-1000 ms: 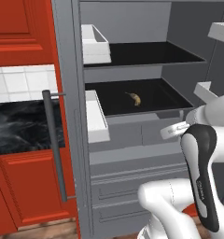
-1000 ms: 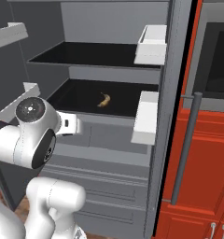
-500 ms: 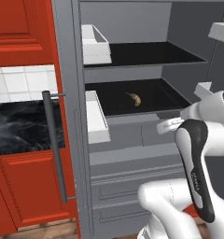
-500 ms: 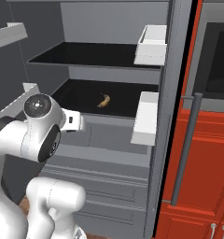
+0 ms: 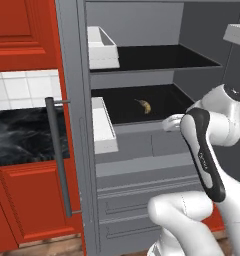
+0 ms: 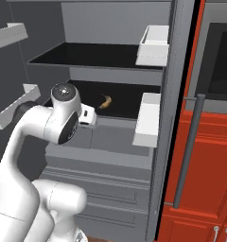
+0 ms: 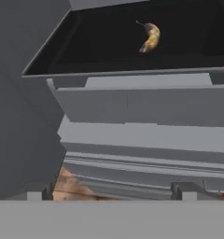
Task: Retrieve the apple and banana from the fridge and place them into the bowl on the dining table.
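The fridge [image 5: 132, 145] stands open in front of me, with black shelves and grey drawer fronts. The banana [image 5: 145, 105], yellow with dark tips, lies alone on the lower black shelf [image 6: 129, 101]; it also sits high in the hand view as the banana [image 7: 150, 37]. My gripper [image 7: 111, 192] is open and holds nothing. It is level with the drawer front below that shelf, short of the banana. The white hand [image 5: 172, 123] hovers at the shelf's front edge, also seen as the hand [image 6: 89, 116]. The apple, the bowl and the dining table are out of view.
White door bins [image 5: 103, 125] [image 6: 147, 118] hang on the open doors either side of the shelves. An upper black shelf [image 5: 152, 57] lies above. Red cabinets [image 5: 22, 30] and a dark oven [image 6: 222, 61] flank the fridge, and long bar handles [image 5: 59, 155] stick out.
The arm has swung forward and slightly up, bringing the hand closer to the lower shelf's front edge. The banana has not moved, and the gripper stays open.
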